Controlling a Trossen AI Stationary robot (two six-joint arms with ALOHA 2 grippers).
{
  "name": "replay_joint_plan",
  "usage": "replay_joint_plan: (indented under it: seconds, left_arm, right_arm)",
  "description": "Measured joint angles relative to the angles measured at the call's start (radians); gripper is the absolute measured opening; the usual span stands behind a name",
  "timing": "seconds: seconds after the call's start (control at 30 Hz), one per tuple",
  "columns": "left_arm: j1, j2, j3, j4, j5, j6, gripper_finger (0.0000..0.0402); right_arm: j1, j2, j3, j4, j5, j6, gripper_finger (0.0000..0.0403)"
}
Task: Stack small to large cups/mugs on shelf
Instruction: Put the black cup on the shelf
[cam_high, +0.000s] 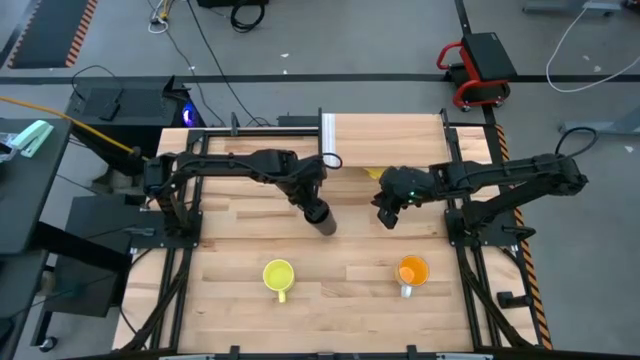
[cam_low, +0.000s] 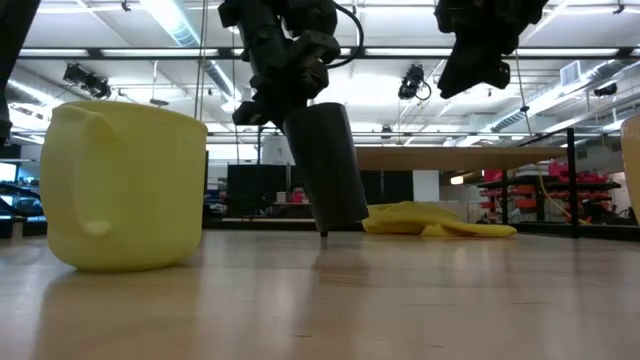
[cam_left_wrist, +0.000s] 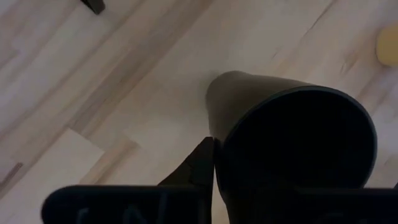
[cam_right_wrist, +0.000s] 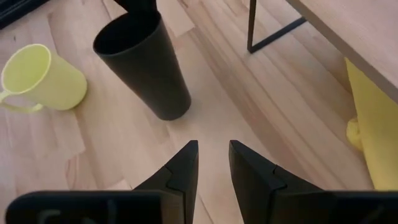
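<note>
The left gripper (cam_high: 318, 207) holds the tall black handleless cup (cam_high: 323, 218) at its rim near the middle of the light wooden desk (cam_high: 240, 250); its jaws are clamped on the cup's wall, one finger (cam_left_wrist: 200, 163) pressed to the outside. In the low view the cup (cam_low: 332, 165) leans over, with only one edge of its base at the desk surface. The right gripper (cam_high: 388, 215) hovers above the desk just beside the cup, its jaws parted with nothing between them and its two dark fingers (cam_right_wrist: 183, 169) pointing down at bare wood. The yellow mug with a yellow handle (cam_high: 278, 276) stands upright nearer the front edge of the desk, and the orange mug with a whitish handle (cam_high: 412, 272) stands well apart from it along the same edge. The raised light-wood shelf with a white end panel (cam_high: 385, 140) sits at the back of the desk, and a flat yellow floppy object (cam_low: 440, 221) lies beneath its edge.
</note>
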Motion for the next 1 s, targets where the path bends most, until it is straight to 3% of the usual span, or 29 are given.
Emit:
replay_joint_plan:
  seconds: [0.3, 0.6, 1.0]
  left_arm:
    - [-0.011, 0.0, 0.0, -0.007, 0.0, -0.003, 0.0022]
    - [-0.01, 0.012, -0.001, -0.023, -0.001, -0.017, 0.0038]
    - [-0.039, 0.042, 0.0, 0.049, 0.007, -0.028, 0.0039]
  right_arm:
    - [0.007, -0.004, 0.0, 0.014, -0.01, 0.035, 0.0098]
    - [0.072, 0.012, 0.017, 0.017, -0.017, 0.121, 0.0098]
    - [0.074, 0.199, 0.136, 0.014, -0.013, -0.031, 0.0098]
